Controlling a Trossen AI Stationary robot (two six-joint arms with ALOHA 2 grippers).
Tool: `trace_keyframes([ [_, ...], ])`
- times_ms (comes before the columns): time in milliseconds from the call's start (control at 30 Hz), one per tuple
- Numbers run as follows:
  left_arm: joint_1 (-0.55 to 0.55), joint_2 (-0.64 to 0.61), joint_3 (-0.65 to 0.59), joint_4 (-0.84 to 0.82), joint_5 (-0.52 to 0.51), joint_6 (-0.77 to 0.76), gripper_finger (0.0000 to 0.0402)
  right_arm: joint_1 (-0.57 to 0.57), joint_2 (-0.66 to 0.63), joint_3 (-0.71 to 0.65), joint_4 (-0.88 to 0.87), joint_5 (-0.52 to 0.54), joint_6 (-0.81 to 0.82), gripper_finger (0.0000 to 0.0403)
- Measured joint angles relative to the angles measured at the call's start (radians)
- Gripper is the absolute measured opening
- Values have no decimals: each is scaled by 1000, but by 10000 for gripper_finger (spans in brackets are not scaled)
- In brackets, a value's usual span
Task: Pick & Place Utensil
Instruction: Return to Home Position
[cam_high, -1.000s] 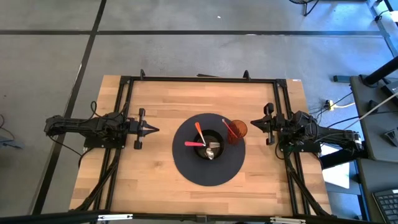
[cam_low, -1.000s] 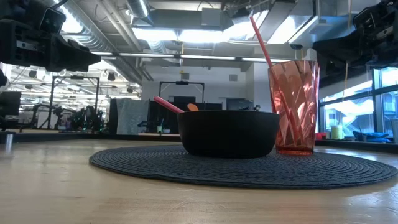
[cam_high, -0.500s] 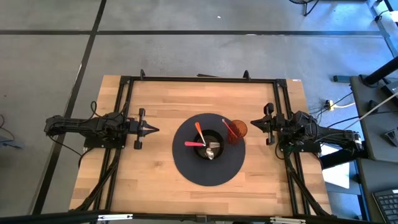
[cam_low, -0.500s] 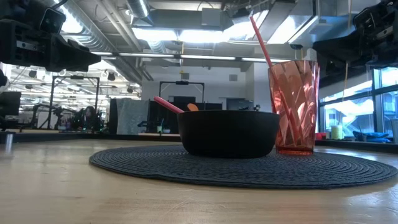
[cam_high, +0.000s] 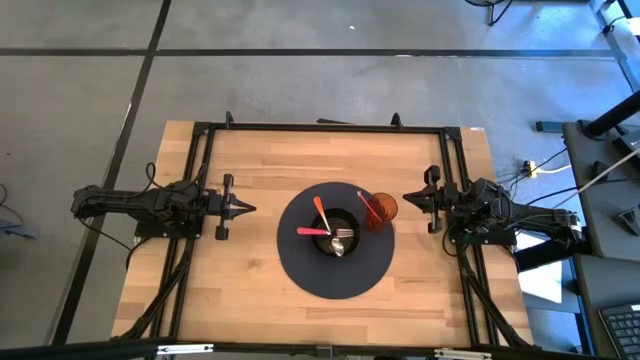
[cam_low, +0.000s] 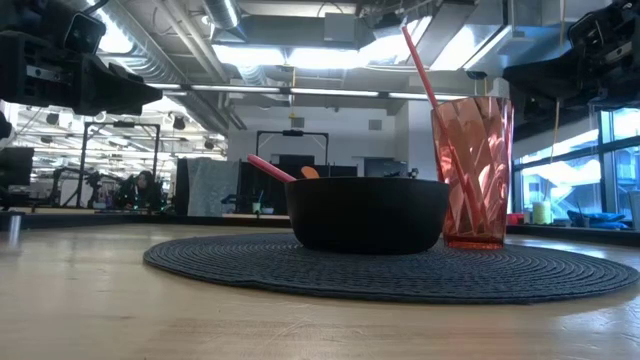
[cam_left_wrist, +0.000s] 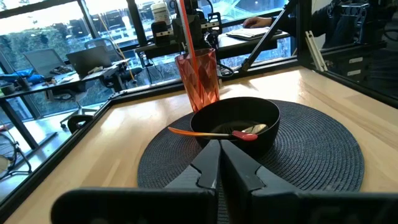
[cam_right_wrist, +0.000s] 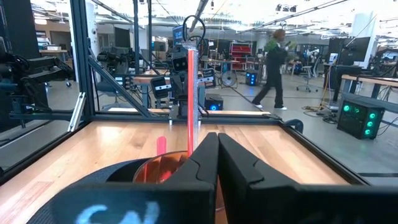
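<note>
From above, the left arm (cam_high: 150, 205) lies at 9 o'clock of the round mat (cam_high: 300, 270) and the right arm (cam_high: 490, 212) at 3 o'clock. Each has its jaws pressed together on nothing and pointing inward. The black bowl (cam_high: 335, 256) sits mid-mat. The orange spoon (cam_high: 320, 212) runs out toward 11 o'clock and the pink fork (cam_high: 310, 231) toward 9, so both handles face the left jaws. The orange-red cup (cam_high: 384, 210) with its pink-red straw (cam_high: 367, 204) stands at the bowl's 2 o'clock, nearer the right jaws. I judge that not even the retreat home remains. At bench (cam_low: 100, 300) height, the bowl's wall hides the utensil heads. The left wrist view shows spoon and fork together in the bowl, beside a pale piece I cannot identify. In the right wrist view the fingers (cam_right_wrist: 233, 168) mask most of the cup.
</note>
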Motion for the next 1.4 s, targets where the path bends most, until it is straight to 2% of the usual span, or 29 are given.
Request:
trace_keyframes([
  [1400, 0, 0, 0, 0, 0, 0, 6, 0, 0, 0, 0, 0, 0, 14],
])
